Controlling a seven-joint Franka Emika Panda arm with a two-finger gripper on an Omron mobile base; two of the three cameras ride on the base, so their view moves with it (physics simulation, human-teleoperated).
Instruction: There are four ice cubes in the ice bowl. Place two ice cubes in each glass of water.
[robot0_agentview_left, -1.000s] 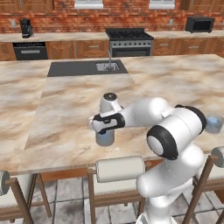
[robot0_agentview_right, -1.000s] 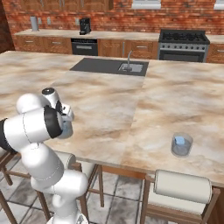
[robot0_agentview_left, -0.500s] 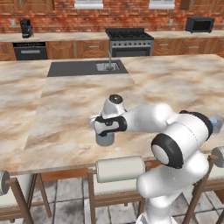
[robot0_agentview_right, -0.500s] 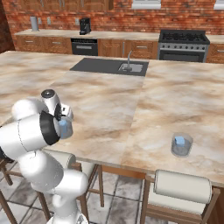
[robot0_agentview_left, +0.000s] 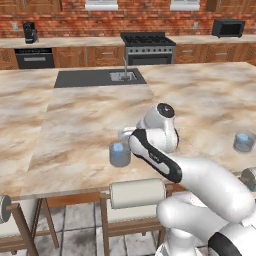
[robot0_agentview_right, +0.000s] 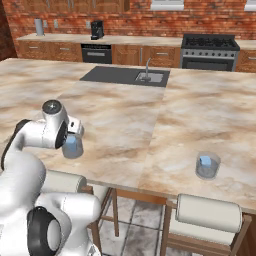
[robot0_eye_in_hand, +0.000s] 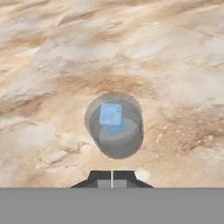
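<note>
Fingertips of my gripper (robot0_eye_in_hand: 112, 178) are pressed together with nothing visible between them, hovering beside the near glass of water (robot0_eye_in_hand: 114, 125). 1 ice cube (robot0_eye_in_hand: 110, 114) floats in it; the far glass (robot0_agentview_right: 207, 165) along the marble counter (robot0_agentview_right: 165, 120) also holds 1. The danger, as I judge it: my hand sits low and close beside the tumbler, so a careless swing away could clip its rim and tip it. A second ago my fingers stood about half apart above this glass; now they are fully closed and my wrist sits off to its side.
</note>
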